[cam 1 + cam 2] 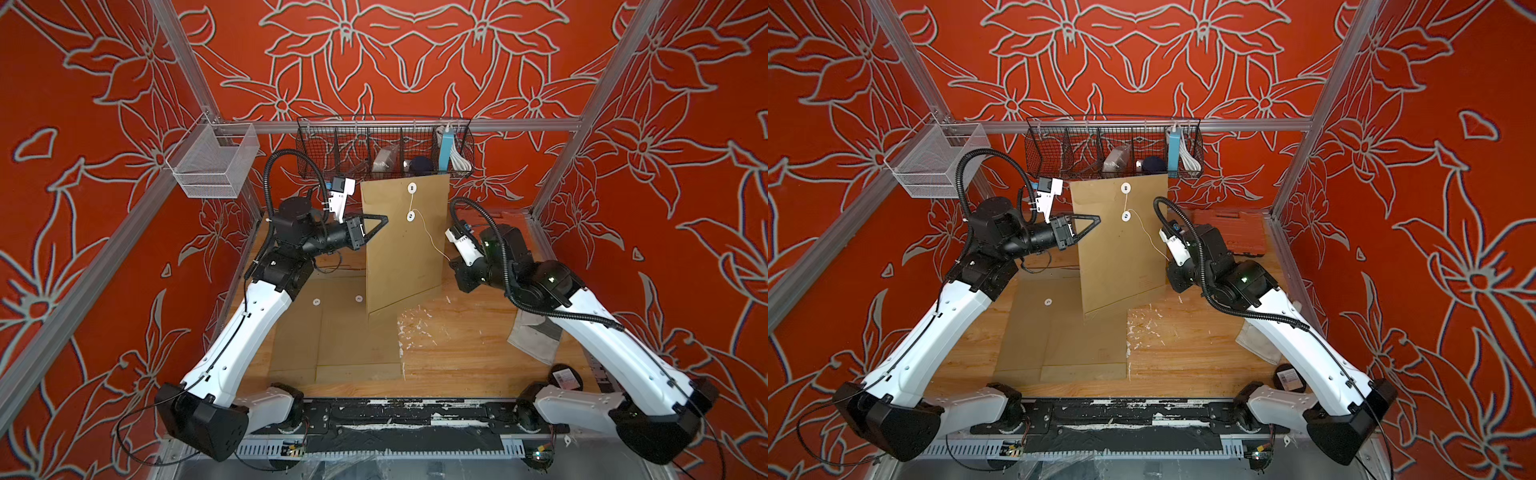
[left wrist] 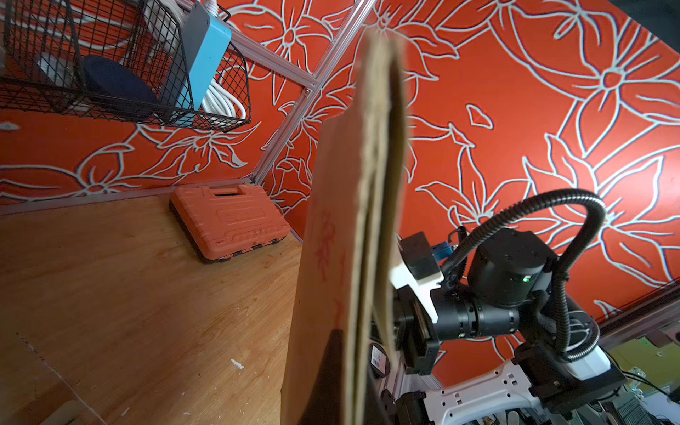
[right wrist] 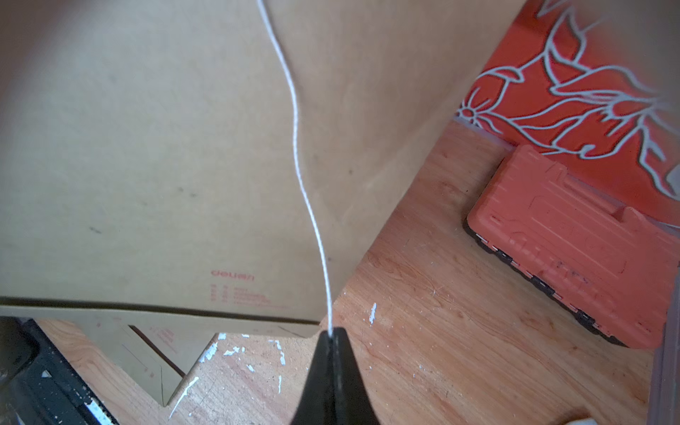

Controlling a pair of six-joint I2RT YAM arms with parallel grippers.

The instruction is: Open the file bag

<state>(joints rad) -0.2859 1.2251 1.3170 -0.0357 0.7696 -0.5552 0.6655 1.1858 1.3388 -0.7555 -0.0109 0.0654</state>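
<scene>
Two claws closed: left gripper (image 1: 384,219) pinches the left edge of the brown kraft-paper file bag (image 1: 403,249), held upright near the wooden desk's (image 1: 457,353) back edge. Right gripper (image 3: 333,333) clamps the thin white string (image 3: 294,128). Bag looks light, flexy and tearable. Keep the edge pinch and pull the string gently.

Near the bottom edge of the bag (image 3: 147,165) stands a small red brand word, blurred, which looks like "deli". Under it are three lines of red print, too small to read. The sticker on the black disc (image 1: 563,378) is also unreadable.
</scene>
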